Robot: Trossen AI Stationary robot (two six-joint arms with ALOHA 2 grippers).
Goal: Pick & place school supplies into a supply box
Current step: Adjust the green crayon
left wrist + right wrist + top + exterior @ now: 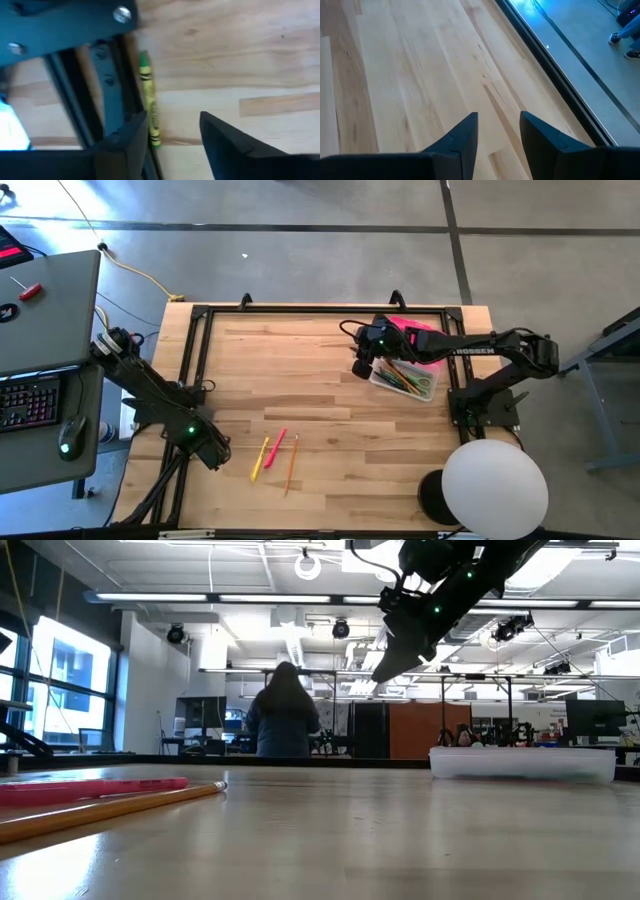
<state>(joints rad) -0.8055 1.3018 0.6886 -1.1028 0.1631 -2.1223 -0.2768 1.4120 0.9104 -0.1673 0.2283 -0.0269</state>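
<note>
Where the right arm reaches over the clear plastic supply box (405,376) with its bright pink lid (420,340), white lettering on the forearm seems to read "TROSSEN", too small to be sure. That right gripper (360,367) hangs with fingers parted and empty. Only the left wrist view shows a yellow-green crayon (149,100) beside the black frame rail (114,85), before the open, empty left gripper (175,132). Near the table's front lie a yellow pencil (260,458), a pink-red pen (277,443) and an orange pencil (292,462).
</note>
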